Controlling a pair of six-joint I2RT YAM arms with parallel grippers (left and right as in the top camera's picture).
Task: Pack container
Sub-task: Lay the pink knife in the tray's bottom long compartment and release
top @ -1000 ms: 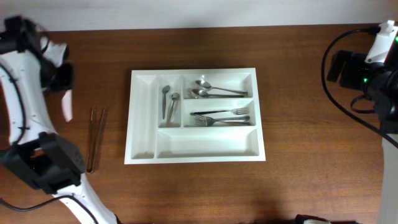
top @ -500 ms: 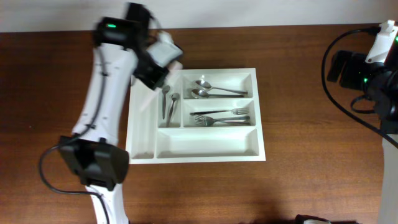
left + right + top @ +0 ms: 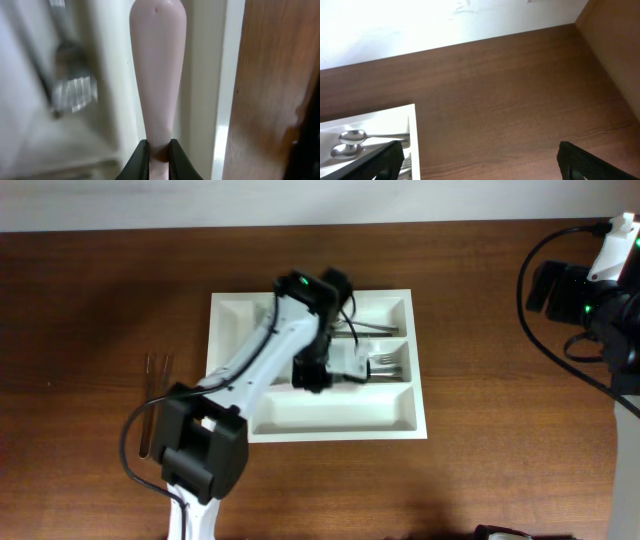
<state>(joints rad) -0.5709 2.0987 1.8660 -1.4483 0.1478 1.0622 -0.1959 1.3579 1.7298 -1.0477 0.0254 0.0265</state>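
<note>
The white container [image 3: 330, 408] lies mid-table with spoons [image 3: 378, 328] and forks [image 3: 388, 364] in its wide compartments. My left gripper [image 3: 312, 370] hangs over the container's middle, shut on a pale pinkish-white utensil [image 3: 352, 360]. In the left wrist view the jaws [image 3: 158, 150] clamp the utensil's narrow middle. Its broad rounded end [image 3: 157, 60] points away over the container's wall [image 3: 210, 75], near a blurred fork [image 3: 72, 94]. My right gripper [image 3: 482, 165] is open and empty, held high at the table's right side.
Two thin brown sticks [image 3: 155, 395] lie on the wooden table left of the container. The right arm and its cables [image 3: 590, 295] stand at the right edge. The right wrist view shows the container's corner [image 3: 412, 130] with spoons [image 3: 350, 137].
My left arm has swung from the table's far left across to the container's middle, carrying the pale utensil. The right arm has not moved.
</note>
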